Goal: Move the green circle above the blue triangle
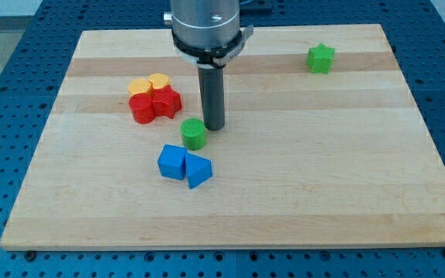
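Observation:
The green circle is a small green cylinder near the board's middle. The blue triangle lies just below it, slightly to the right, with a small gap between them. A blue cube touches the triangle's left side. My tip stands on the board just to the right of the green circle and slightly above it, close to or touching it.
A cluster at the upper left holds a yellow block, an orange block, a red cylinder and a red star-like block. A green star sits at the upper right. The wooden board lies on a blue perforated table.

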